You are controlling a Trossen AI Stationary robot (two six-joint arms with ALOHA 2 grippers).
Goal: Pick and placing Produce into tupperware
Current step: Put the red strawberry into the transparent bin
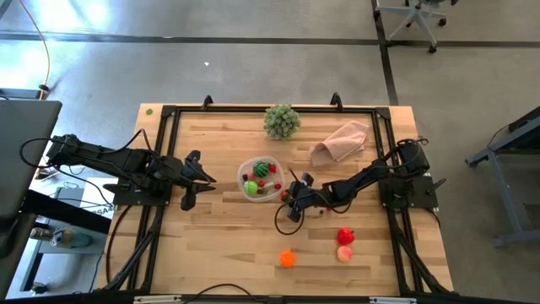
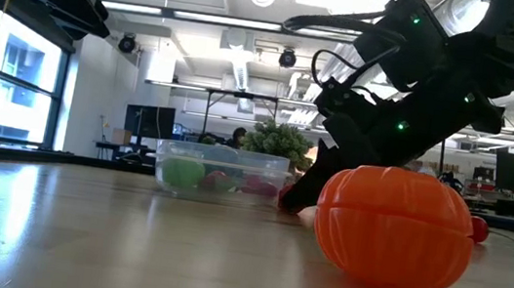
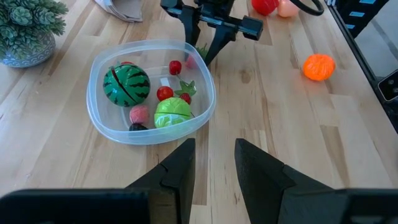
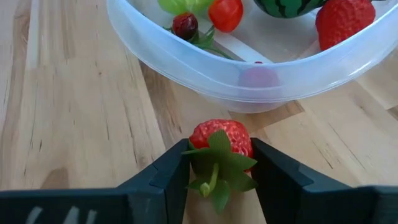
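The clear tupperware [image 1: 261,179] [image 3: 149,93] [image 4: 249,68] stands at mid-table and holds a striped dark green watermelon [image 3: 126,85], a light green piece [image 3: 172,113], a pink piece, a strawberry and tiny red berries. My right gripper [image 1: 293,197] [image 4: 219,155] is low, just right of the tupperware, shut on a red strawberry [image 4: 222,138]. My left gripper [image 1: 202,179] [image 3: 211,163] is mostly shut, to the tupperware's left, touching nothing. An orange pumpkin [image 1: 288,258] [image 2: 394,227], a red piece [image 1: 345,236] and a pink piece [image 1: 344,253] lie on the near table. My right gripper pinches the strawberry by its two sides [image 4: 239,138] between both fingers [image 4: 177,168], with the green leaf cap [image 4: 217,168] pointing back toward the wrist. The fingers slant down from the table's right side. I cannot tell whether the strawberry rests on the wood or is just above it.
A pale green leafy ball [image 1: 281,121] [image 3: 28,28] stands at the far edge, and a pinkish-beige cloth [image 1: 341,141] lies to its right. A black frame [image 1: 253,110] runs around the tabletop. Bare wood lies near the table's near-left part.
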